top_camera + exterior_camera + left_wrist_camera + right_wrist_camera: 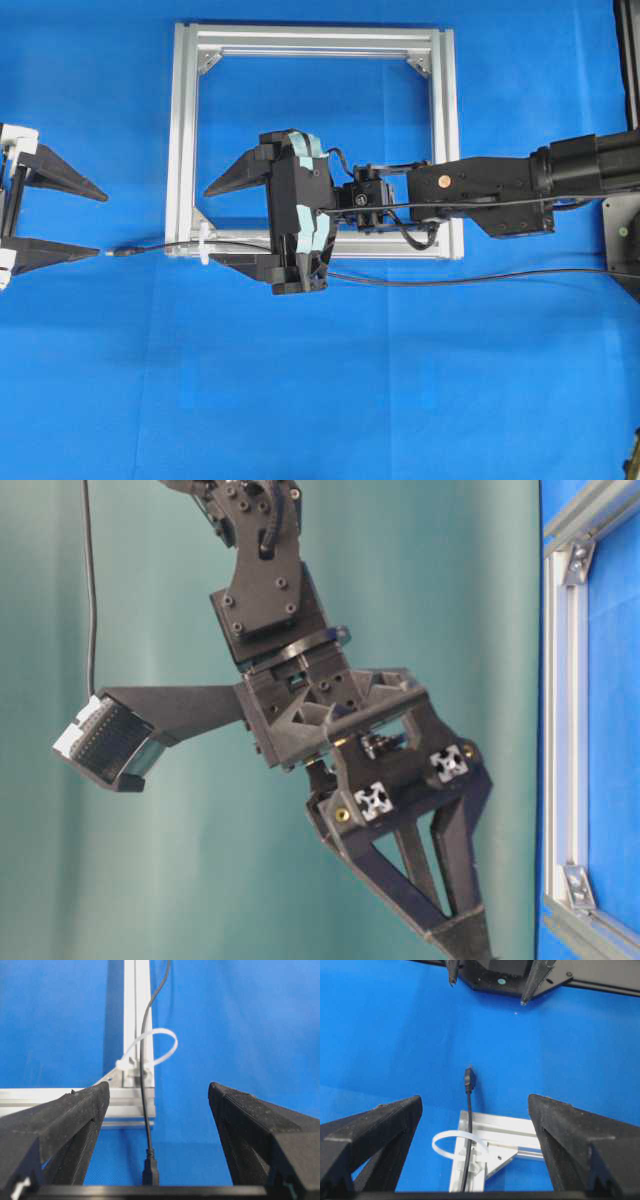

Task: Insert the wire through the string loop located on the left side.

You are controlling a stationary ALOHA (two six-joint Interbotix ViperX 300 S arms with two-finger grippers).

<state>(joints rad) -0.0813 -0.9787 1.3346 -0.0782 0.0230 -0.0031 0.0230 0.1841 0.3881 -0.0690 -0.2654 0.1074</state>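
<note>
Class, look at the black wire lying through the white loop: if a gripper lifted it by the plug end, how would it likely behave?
The wire is thin and lies in gentle curves, so it would probably sag. It looks light. Pulled sideways, it might drag the string loop, which looks bendy.

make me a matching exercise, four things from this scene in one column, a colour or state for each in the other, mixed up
Things:
1. wire
2. string loop
3. right gripper
4. frame

States:
a. silver, lying flat on the blue cloth
b. black, passing through the white loop
c. open, holding nothing
d. white, fixed at the frame's corner

Pairs: 1-b, 2-d, 3-c, 4-a
</note>
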